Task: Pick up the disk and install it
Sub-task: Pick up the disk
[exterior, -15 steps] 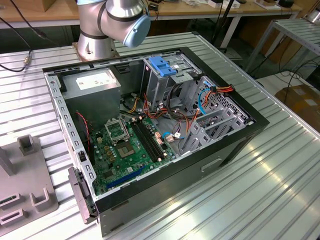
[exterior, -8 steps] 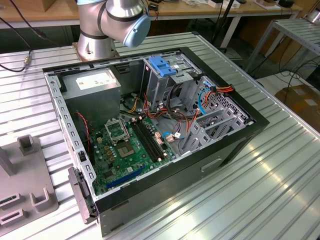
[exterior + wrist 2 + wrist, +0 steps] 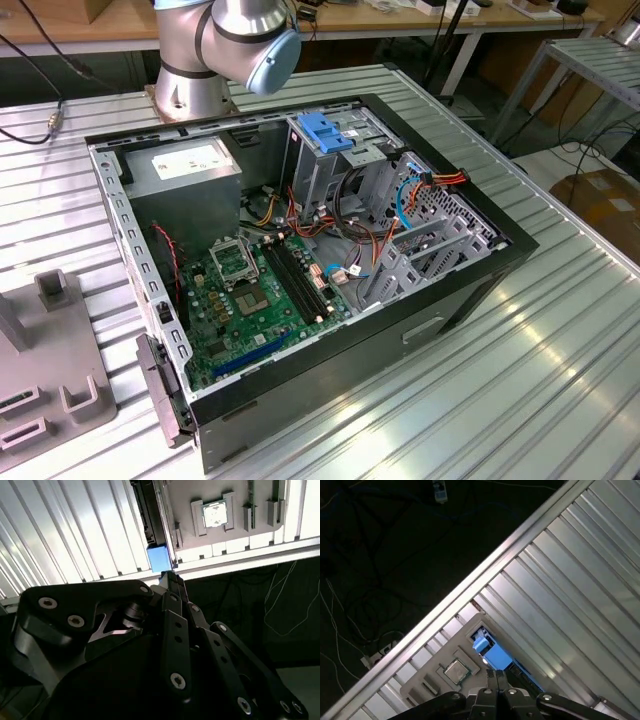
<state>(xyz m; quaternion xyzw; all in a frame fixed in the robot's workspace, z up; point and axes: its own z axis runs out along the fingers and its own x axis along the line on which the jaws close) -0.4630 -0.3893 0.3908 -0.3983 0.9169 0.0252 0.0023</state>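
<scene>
2 wrist views catch the disk (image 3: pixel 151 515) edge-on, its label hidden, a dark edge and blue rail (image 3: pixel 492 655) showing. It stands at the grey fixture's (image 3: pixel 200 537) edge, near a chip (image 3: pixel 215 514). The gripper (image 3: pixel 171 576) has its fingers drawn together, tips right at the rail; they do not pinch it. The exterior view adds the open computer case (image 3: pixel 400 335), with the fixture cut off at the exterior view's left.

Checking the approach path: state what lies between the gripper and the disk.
Nothing. In both wrist views the gripper sits right at the disk, by its blue side rail, with no object between. Whether they touch cannot be told.
</scene>
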